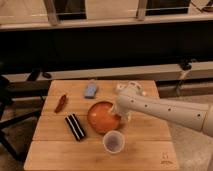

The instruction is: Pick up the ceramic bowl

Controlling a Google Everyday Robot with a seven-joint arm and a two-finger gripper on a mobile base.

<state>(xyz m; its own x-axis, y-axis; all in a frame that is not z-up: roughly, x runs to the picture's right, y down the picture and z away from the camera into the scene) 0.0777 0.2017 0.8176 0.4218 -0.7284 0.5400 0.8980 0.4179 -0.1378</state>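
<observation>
At one ceramic bowl (101, 116): end effector (120, 115).

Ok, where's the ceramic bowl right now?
In the camera view the ceramic bowl sits centrally on the table, just behind the white cup, right of the black object, with the gripper at its right rim.

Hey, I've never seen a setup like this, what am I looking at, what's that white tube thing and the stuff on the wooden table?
The white tube is a robot's arm, reaching in from the right. One camera looks down on the wooden table. The arm ends in a gripper, a clamp for grasping, which sits at the right rim of the orange-red ceramic bowl; the wrist hides it, so whether it holds the bowl is unclear. In front of the bowl stands a small white cup. Left of the bowl lies a black striped item, and farther back a blue item and a reddish-brown one.
</observation>
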